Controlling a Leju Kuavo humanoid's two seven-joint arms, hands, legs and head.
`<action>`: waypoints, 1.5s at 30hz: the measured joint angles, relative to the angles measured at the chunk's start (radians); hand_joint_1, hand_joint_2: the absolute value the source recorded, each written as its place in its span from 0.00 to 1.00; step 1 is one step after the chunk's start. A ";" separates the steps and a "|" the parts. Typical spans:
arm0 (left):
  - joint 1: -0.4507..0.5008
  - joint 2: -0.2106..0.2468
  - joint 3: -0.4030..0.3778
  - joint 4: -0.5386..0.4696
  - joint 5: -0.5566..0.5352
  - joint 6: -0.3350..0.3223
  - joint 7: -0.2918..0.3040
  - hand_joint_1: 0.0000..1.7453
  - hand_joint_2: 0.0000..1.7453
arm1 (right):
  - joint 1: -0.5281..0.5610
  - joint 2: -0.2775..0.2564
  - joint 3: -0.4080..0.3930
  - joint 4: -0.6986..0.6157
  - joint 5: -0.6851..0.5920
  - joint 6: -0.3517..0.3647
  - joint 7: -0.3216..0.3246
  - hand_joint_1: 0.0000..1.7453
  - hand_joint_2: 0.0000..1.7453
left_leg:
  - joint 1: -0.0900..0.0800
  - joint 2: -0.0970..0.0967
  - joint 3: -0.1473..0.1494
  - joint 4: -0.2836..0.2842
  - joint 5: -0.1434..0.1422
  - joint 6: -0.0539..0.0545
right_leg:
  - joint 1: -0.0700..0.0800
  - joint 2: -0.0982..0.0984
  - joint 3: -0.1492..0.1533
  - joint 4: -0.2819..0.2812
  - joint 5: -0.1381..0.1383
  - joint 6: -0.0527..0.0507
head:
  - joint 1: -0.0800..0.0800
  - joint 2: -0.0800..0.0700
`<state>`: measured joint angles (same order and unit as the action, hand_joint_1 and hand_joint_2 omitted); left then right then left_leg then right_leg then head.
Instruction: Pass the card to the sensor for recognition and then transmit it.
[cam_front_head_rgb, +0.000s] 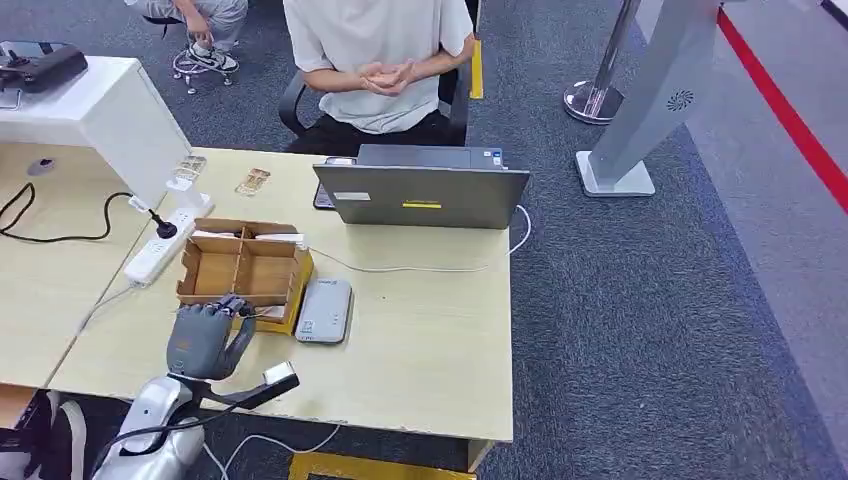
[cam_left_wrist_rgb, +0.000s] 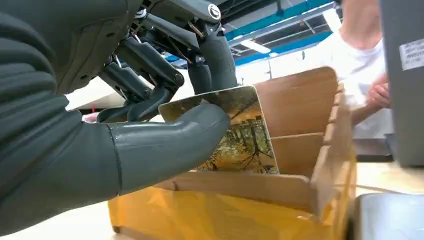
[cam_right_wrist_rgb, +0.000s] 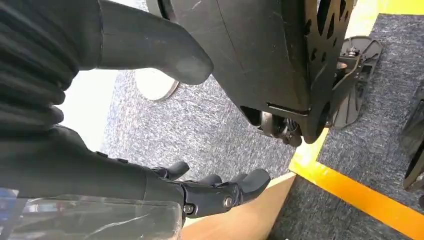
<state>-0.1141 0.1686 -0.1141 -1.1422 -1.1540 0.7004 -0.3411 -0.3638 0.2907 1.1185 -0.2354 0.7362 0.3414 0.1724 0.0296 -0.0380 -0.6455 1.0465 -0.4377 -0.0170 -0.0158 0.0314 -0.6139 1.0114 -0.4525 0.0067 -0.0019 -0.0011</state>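
**Card gripped at the box — sensor comes next**

Lower left of the head view: the left hand (cam_front_head_rgb: 207, 335) pinches a picture card (cam_left_wrist_rgb: 240, 130) inside the wooden divided box (cam_front_head_rgb: 243, 268). Next, I judge — lift and carry rightward to the grey card reader (cam_front_head_rgb: 324, 310). The right hand (cam_right_wrist_rgb: 220, 192) hangs empty, fingers loosely apart.

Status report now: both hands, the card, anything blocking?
Left hand pinches card at the wooden box. Right hand hangs low, holds nothing. Sensor beside box, path unobstructed.

Pale wooden table (cam_front_head_rgb: 430, 340) on grey carpet (cam_front_head_rgb: 640, 330); red floor stripe (cam_front_head_rgb: 790, 120) at right.
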 joint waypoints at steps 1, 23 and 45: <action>0.004 -0.002 0.003 -0.009 0.001 0.000 -0.010 1.00 1.00 | 0.000 0.000 0.002 0.000 0.000 0.000 -0.001 0.00 1.00 | 0.000 0.000 0.000 0.000 0.000 0.000 | 0.000 0.000 0.000 0.000 0.000 0.000 | 0.000 0.000; 0.006 -0.055 0.001 -0.341 0.166 0.000 -0.136 1.00 1.00 | -0.002 0.000 0.012 0.000 -0.005 0.001 -0.007 0.00 1.00 | 0.000 -0.001 0.000 0.000 0.000 0.000 | 0.000 -0.001 0.000 0.000 0.000 0.000 | 0.000 0.000; -0.690 -0.165 -0.118 0.101 -0.209 -0.003 0.195 1.00 1.00 | -0.025 0.010 0.103 -0.025 0.039 0.072 -0.079 0.00 1.00 | 0.000 -0.005 -0.003 0.001 0.008 0.001 | 0.000 -0.005 -0.002 0.000 0.008 0.000 | 0.000 0.000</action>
<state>-0.8041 0.0039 -0.2323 -1.0411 -1.3625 0.6977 -0.1463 -0.3884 0.3010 1.2218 -0.2601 0.7755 0.4135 0.0931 0.0294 -0.0430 -0.6482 1.0474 -0.4293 -0.0161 -0.0161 0.0264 -0.6160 1.0116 -0.4446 0.0065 -0.0019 -0.0011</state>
